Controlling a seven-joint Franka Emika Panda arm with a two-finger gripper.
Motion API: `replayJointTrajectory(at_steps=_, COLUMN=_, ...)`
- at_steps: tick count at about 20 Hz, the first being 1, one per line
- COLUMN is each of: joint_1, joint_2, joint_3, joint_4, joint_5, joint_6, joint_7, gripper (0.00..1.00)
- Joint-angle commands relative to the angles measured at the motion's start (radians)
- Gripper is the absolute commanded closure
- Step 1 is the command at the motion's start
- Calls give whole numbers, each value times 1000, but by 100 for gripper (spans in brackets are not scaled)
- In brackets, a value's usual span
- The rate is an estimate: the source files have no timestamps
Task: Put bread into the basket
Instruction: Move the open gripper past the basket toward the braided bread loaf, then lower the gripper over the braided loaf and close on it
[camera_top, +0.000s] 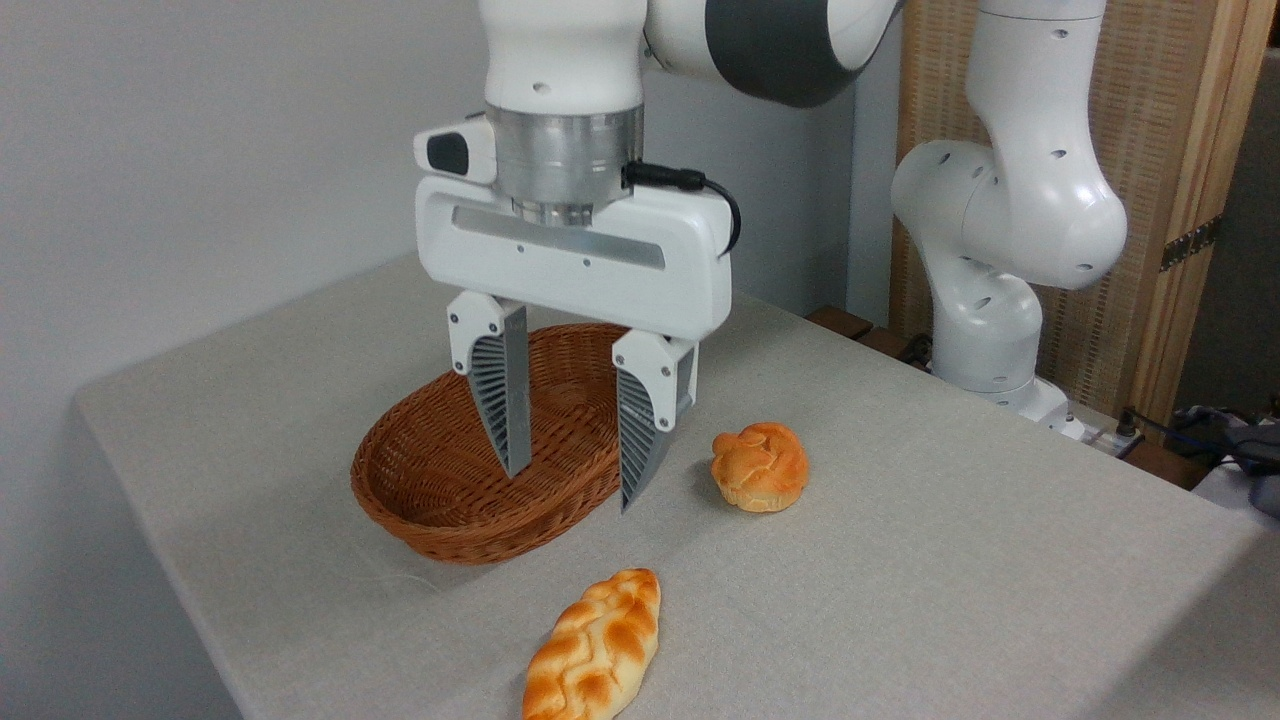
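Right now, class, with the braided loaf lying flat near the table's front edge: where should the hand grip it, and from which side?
Grip the braided loaf across its wide middle, coming straight down from above. It lies flat with nothing beside it, its ends taper to points, and the hand already hangs open, fingers pointing down. The fingers probably need turning to straddle its narrow width.
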Motion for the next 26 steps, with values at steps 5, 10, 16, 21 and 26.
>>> replayJointTrajectory(at_steps=5, joint_1=-12, joint_2=41, joint_3=7, joint_4=-66, joint_5=3, joint_6=88, joint_7=-12, gripper=0)
replayJointTrajectory(at_steps=10, joint_1=-13, joint_2=64, joint_3=6, joint_4=-106, joint_5=4, joint_6=184, joint_7=-10, gripper=0)
replayJointTrajectory(at_steps=16, joint_1=-12, joint_2=95, joint_3=7, joint_4=-125, joint_5=14, joint_6=188, joint_7=24, gripper=0)
replayJointTrajectory(at_steps=21, joint_1=-10, joint_2=146, joint_3=7, joint_4=-126, joint_5=35, joint_6=191, joint_7=76, gripper=0)
replayJointTrajectory(at_steps=26, joint_1=-9, joint_2=167, joint_3=7, joint_4=-126, joint_5=60, joint_6=193, joint_7=76, gripper=0)
